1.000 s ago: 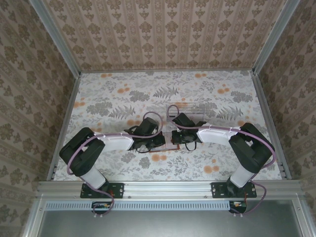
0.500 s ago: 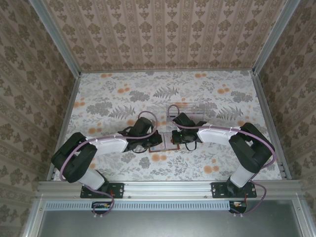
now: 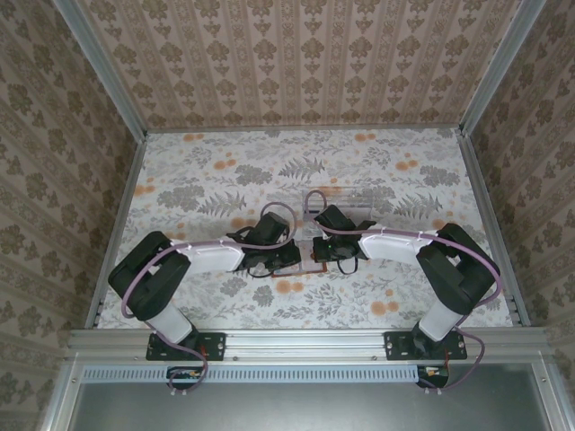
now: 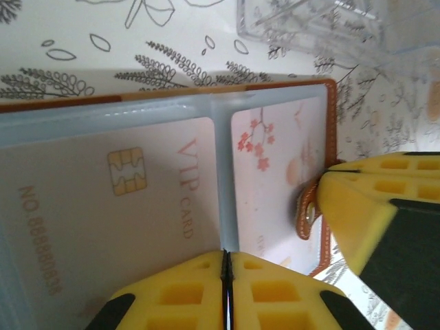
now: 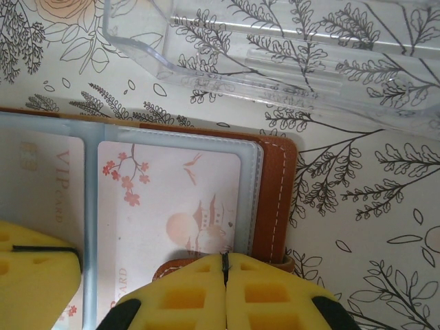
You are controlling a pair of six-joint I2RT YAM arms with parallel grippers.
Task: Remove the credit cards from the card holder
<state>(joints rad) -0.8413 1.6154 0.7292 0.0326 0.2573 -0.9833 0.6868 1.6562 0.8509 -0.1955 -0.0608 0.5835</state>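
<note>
While the brown leather-like card holder lies open, pale pink plastic credit cards sit in its pockets, left gripper and right gripper both pinched closed over it.

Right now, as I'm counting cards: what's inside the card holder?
The card holder holds a VIP card and a blossom-printed card. Yellow fingers cover part of each; anything behind is hidden.
</note>
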